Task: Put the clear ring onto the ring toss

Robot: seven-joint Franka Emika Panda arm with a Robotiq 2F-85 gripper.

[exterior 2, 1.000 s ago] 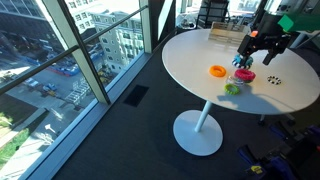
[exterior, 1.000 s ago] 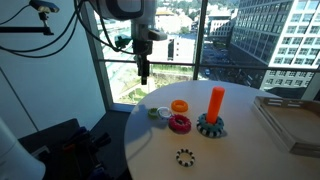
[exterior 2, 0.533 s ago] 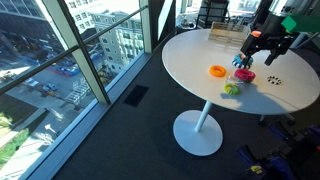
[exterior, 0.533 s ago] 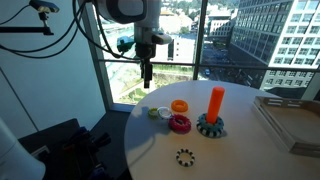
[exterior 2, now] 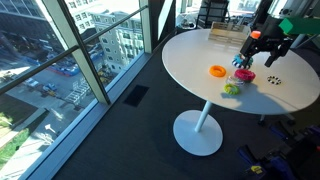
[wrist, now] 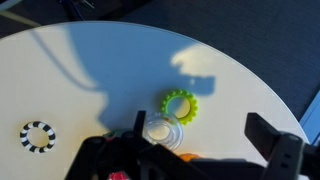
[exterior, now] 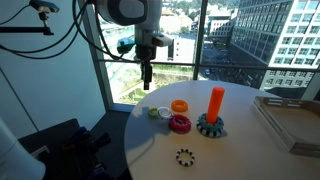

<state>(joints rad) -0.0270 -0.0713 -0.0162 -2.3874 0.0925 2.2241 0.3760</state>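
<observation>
The Robotiq gripper (exterior: 146,80) hangs well above the near edge of the round white table (wrist: 90,70), not yet down among the toys. In the wrist view its fingers (wrist: 268,135) stand wide apart with nothing between them, so the tool is spread and empty. The clear ring (wrist: 162,131) lies flat on the table, just beside the yellow-green ring (wrist: 179,105); whether the two touch is hard to tell. An orange ring (exterior: 179,106) and a pink ring (exterior: 180,123) lie close by, and the ring toss (exterior: 215,104), with its orange peg upright on the teal base, stands a little beyond them. A small black-and-white striped ring (exterior: 184,157) lies apart, nearer the table's front. The step in hand appears to be the approach to the clear ring. To do it well, the arm should descend straight over the ring, with one finger inside the hole and the other outside the rim on the side away from the yellow-green ring, so that neighbour is not nudged or caught. The transparent plastic probably sits low and slick, so the fingers need to come nearly to the tabletop and close gently.
</observation>
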